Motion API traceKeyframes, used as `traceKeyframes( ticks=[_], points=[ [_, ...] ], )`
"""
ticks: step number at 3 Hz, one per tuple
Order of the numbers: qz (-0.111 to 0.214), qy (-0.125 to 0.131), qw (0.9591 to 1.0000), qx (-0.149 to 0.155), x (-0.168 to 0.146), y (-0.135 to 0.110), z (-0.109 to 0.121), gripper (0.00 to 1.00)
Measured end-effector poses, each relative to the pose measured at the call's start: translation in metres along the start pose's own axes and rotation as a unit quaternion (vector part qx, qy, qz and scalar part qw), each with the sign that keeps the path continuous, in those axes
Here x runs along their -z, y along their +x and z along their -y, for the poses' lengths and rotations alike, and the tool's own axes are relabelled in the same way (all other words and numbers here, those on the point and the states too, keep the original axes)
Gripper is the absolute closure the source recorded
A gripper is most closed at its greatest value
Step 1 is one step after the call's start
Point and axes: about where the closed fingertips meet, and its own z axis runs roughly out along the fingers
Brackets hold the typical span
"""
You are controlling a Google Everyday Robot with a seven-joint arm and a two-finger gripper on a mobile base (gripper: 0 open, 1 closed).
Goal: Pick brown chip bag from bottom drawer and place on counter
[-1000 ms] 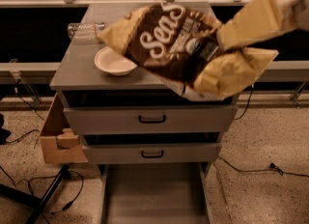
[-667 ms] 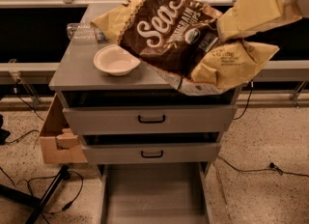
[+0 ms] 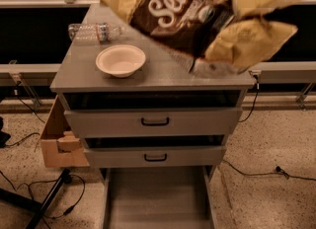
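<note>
Camera view: my gripper [image 3: 224, 28], clenched on the right end of the brown chip bag [image 3: 173, 11], holds it aloft over the counter [image 3: 163, 75], right of the white bowl [image 3: 121, 60] and well above the open bottom drawer [image 3: 155, 198], still being lifted.

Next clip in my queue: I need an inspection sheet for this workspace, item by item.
Surface: counter, grey, carrying a bowl and a bottle.
Job's things: brown chip bag held up over the counter's right side, not lying on it; bottom drawer pulled out, nothing seen in the part in view.
Clutter: white bowl upright at front left; plastic bottle on its side behind it.
Grippers: gripper at upper right, clamped on the bag's right end.
Cables: cable on the floor right of the cabinet; others at left.
Surroundings: cardboard box beside the cabinet's left side; upper drawers slightly open.
</note>
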Motion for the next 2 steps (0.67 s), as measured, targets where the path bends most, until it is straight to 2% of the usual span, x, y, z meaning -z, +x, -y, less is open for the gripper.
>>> traceKeyframes(
  ticks=[1,2],
  points=[
    [-0.018,0.044,0.9973,-0.056,0.007,-0.021,0.074,1.0],
    [-0.029,0.087,0.9897,-0.11,-0.004,-0.043,0.141,1.0]
  ],
)
